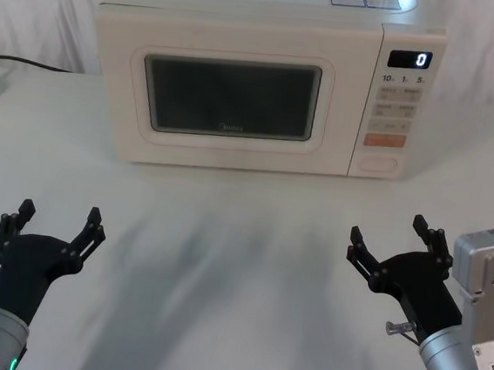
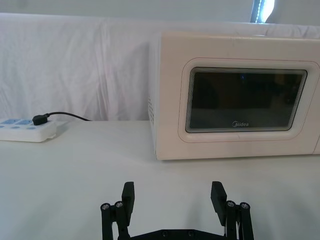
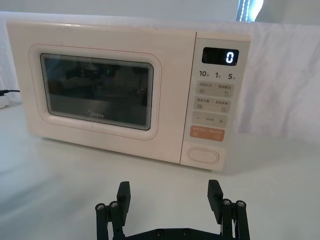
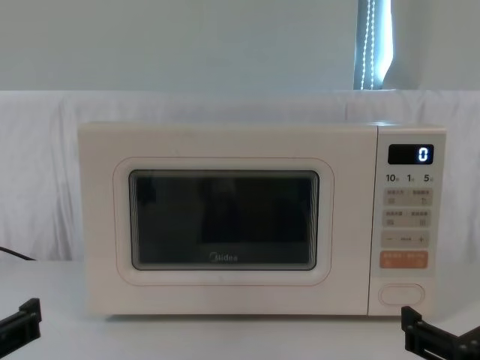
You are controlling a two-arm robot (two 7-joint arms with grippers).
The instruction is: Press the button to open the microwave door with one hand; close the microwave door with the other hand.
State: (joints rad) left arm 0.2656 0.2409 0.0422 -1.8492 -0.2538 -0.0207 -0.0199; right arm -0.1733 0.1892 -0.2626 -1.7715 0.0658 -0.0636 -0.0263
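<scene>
Cream door (image 1: 233, 101) sits shut, nothing begun; both spread-fingered, right gripper (image 1: 390, 241) must reach ahead to button (image 1: 378, 163), left gripper (image 1: 58, 223) waiting.

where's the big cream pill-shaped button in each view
Head view: big cream pill-shaped button, bottom of the control panel.
Left wrist view: not in it.
Right wrist view: panel bottom.
Chest view: panel bottom.
Shared landmark: orange rectangular key just above it.

Left gripper (image 1: 58, 224) low at left, fingers spread — right gripper (image 1: 387, 238) low at right, fingers spread
</scene>
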